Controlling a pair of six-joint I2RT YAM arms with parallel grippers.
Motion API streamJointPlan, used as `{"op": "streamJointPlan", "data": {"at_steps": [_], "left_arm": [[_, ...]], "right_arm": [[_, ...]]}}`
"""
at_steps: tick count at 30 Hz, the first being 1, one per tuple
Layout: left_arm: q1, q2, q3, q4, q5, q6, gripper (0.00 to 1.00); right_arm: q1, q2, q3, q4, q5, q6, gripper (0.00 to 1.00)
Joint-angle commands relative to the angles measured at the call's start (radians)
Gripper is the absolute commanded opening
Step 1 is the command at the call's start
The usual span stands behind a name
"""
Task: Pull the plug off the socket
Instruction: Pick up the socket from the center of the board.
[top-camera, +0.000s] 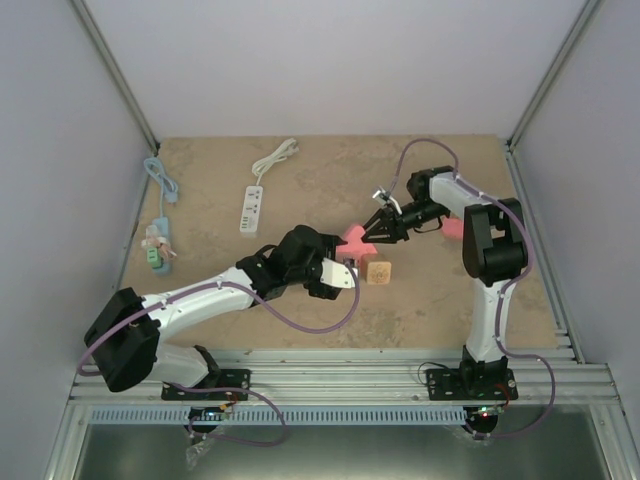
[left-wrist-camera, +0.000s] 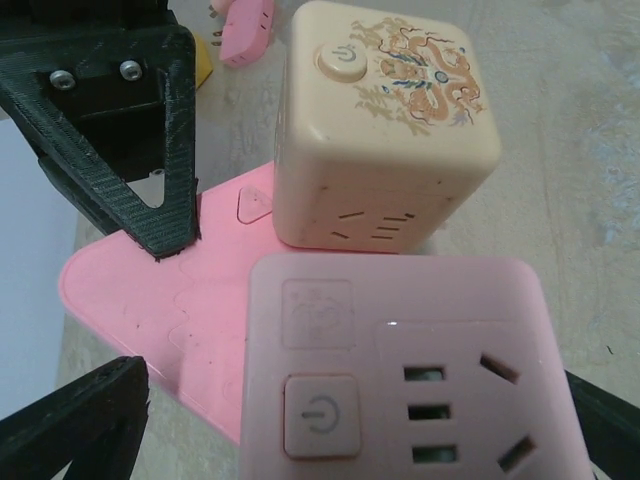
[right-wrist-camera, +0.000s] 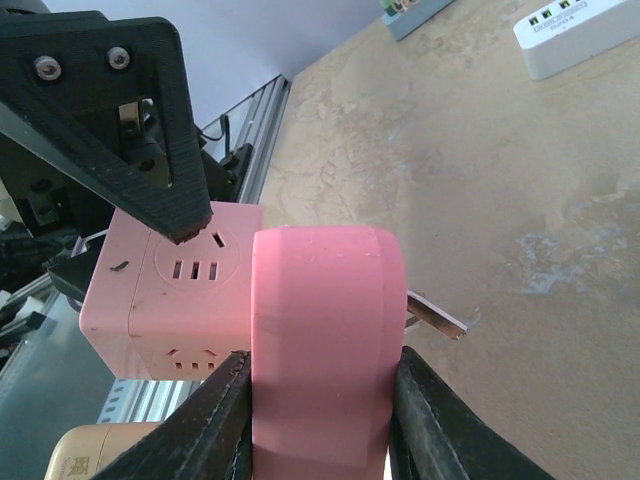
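The sandy table (top-camera: 450, 300) is carrying the whole scene. The left arm (top-camera: 200, 295) is reaching from the near left toward mid-table, and the right arm (top-camera: 490, 240) is bending back from the far right to meet it. The left gripper (top-camera: 345, 278) is standing wide open, its fingers flanking the pink cube socket (left-wrist-camera: 420, 360) and gripping nothing. The right gripper (right-wrist-camera: 322, 360) is clamping the pink plug (right-wrist-camera: 320, 300) by two opposite sides. The socket is being held up over mid-table, and the slots in view are showing empty. The plug is being held just beside the socket on its far side, still joined to it, with one bare prong (right-wrist-camera: 437, 316) pointing away. A beige cube (left-wrist-camera: 385, 130) is sitting just right of the socket. A white strip (top-camera: 252, 210) is lying well apart, far left.
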Motion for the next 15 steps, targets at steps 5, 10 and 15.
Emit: {"op": "streamJointPlan", "data": {"at_steps": [5,10,15], "left_arm": [[-0.001,-0.014,0.011,0.040,0.003,-0.016,1.00],[-0.001,-0.020,0.059,-0.142,0.123,0.026,1.00],[0.000,-0.027,0.080,-0.233,0.190,0.036,1.00]], "right_arm": [[-0.008,-0.056,0.030,-0.036,-0.038,-0.047,0.01],[-0.061,-0.079,0.037,-0.027,-0.052,-0.029,0.01],[-0.108,-0.109,0.009,0.016,-0.056,0.001,0.01]]}}
